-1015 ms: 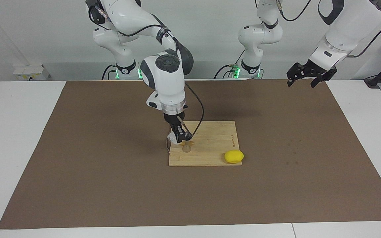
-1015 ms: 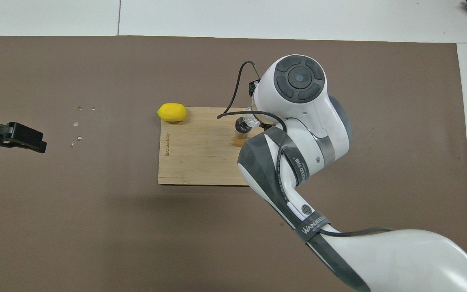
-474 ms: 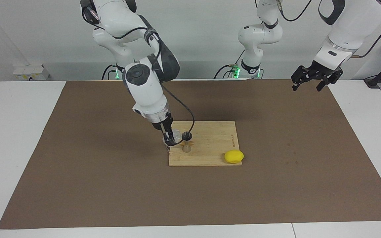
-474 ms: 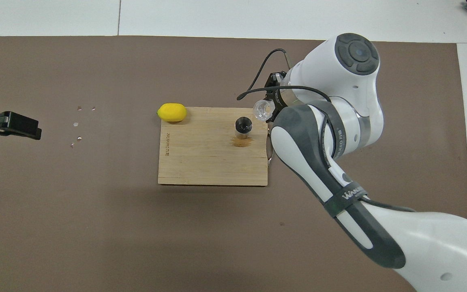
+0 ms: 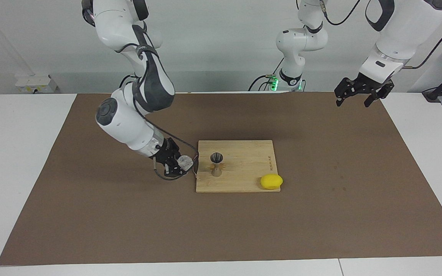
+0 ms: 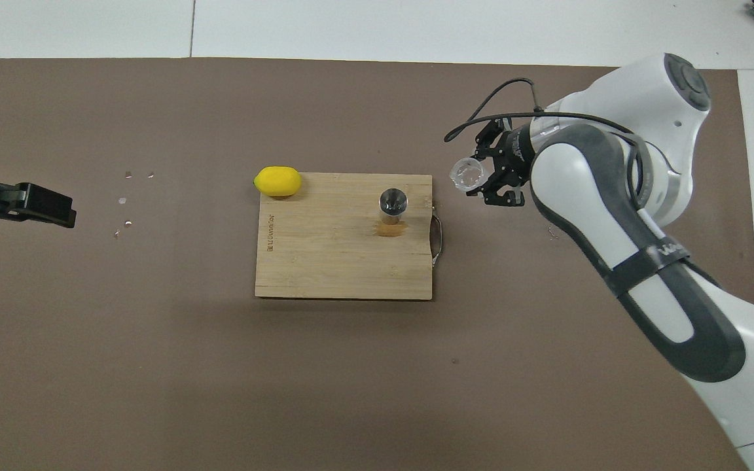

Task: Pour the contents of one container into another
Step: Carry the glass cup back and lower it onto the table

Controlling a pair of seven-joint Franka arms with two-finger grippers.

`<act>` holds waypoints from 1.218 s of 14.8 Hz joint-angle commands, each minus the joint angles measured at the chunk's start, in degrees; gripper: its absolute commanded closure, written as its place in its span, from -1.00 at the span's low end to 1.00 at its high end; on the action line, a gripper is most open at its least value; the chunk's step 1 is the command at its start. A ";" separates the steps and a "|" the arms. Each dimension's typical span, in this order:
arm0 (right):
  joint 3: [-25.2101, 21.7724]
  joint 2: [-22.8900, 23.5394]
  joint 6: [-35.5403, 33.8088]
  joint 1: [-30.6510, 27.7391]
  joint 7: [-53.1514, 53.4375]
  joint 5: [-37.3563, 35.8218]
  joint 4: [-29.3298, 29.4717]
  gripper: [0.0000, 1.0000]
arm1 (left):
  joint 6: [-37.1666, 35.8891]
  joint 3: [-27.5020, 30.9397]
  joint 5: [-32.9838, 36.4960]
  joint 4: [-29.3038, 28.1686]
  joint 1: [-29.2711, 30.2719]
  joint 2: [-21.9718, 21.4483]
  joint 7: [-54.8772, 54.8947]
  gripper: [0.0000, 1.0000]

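Observation:
My right gripper [image 5: 178, 165] [image 6: 482, 180] is shut on the small clear glass cup [image 5: 185, 162] [image 6: 468, 174], holding it tilted on its side well above the brown mat beside the board's handle end. The silver hourglass jigger [image 5: 216, 163] [image 6: 392, 203] stands upright on the wooden cutting board [image 5: 244, 180] [image 6: 331, 261], apart from the cup. A wet stain marks the board at the jigger's foot. My left gripper [image 5: 360, 97] [image 6: 56, 216] hangs open and high over the mat's edge at the left arm's end, waiting.
A yellow lemon [image 5: 271, 181] [image 6: 277, 181] lies at the board's corner farthest from the robots, toward the left arm's end. Small droplets [image 6: 125, 196] dot the brown mat [image 5: 320, 214] near the left gripper. The board's metal handle [image 6: 439, 239] sticks out toward the right arm.
My right gripper has carried the glass cup away from over the jigger, off the board toward the right arm's end, and lowered it. The jigger now stands uncovered. The left arm barely shifted.

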 commanded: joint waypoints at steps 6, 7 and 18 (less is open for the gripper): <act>0.68 -4.00 -0.89 -15.86 -19.30 10.48 -15.33 1.00 | 0.77 0.30 1.30 -1.53 -0.22 -1.13 0.40 -1.00; 0.68 -3.65 -1.25 -18.32 -22.20 11.09 -16.39 1.00 | 0.77 0.30 1.30 -1.53 -0.22 -1.13 0.40 -1.00; -0.02 -4.00 -0.11 -26.34 -34.80 11.10 -21.41 -1.00 | 0.77 0.30 1.30 -1.53 -0.22 -1.13 0.40 -1.00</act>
